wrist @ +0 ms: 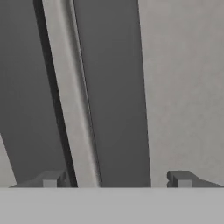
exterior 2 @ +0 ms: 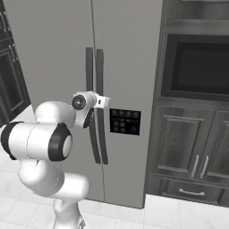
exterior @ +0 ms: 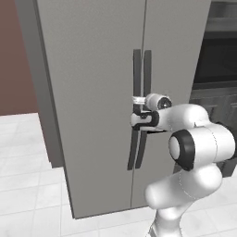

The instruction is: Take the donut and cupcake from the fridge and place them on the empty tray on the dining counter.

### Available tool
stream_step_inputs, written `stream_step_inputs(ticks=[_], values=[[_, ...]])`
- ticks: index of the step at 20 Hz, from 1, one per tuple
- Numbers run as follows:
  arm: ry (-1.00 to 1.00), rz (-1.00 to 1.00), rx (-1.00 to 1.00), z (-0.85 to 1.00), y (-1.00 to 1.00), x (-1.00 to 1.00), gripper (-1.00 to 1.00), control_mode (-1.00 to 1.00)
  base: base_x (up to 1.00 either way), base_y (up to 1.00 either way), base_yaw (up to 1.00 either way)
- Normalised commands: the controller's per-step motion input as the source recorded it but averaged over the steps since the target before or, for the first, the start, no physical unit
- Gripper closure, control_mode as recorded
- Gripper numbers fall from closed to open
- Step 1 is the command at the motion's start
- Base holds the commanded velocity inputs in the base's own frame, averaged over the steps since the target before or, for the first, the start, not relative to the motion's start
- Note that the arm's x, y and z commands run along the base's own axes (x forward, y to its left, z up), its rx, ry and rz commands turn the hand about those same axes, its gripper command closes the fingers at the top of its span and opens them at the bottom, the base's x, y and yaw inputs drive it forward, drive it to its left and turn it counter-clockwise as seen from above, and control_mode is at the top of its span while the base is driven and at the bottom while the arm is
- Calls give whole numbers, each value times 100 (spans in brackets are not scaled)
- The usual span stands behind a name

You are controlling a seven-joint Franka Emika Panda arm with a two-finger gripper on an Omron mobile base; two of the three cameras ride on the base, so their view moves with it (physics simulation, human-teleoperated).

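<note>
The tall grey fridge (exterior: 92, 92) (exterior 2: 53, 44) stands in front of me with both doors shut. Two long dark handles (exterior: 137, 69) (exterior 2: 99, 67) run side by side along the door seam. My gripper (exterior: 138, 99) (exterior 2: 105, 102) (wrist: 116, 179) is at the handles at mid height. In the hand view one dark handle (wrist: 113, 87) runs between the fingertips (wrist: 50, 179), which stand apart on either side of it without touching. The donut and cupcake are hidden behind the shut doors. The tray and the dining counter are out of view.
A dark control panel (exterior 2: 124, 121) sits on the right fridge door. Dark cabinets (exterior 2: 188, 143) with a built-in oven (exterior 2: 197, 67) stand right of the fridge. White floor tiles (exterior: 23, 185) and a brown wall (exterior: 14, 55) lie to its left.
</note>
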Motion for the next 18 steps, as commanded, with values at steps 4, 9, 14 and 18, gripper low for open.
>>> stream_step_inputs(ticks=[4, 9, 14, 18], values=[[-12, 0, 0, -20, -11, 79, -100, -100, 0, 0, 0], [-5, 0, 0, -9, -22, 83, -100, -100, 0, 0, 0], [0, 0, 1, 0, -24, 86, -100, -100, 0, 0, 0], [8, 0, 3, 0, -4, 85, 100, -100, 0, 0, 0]])
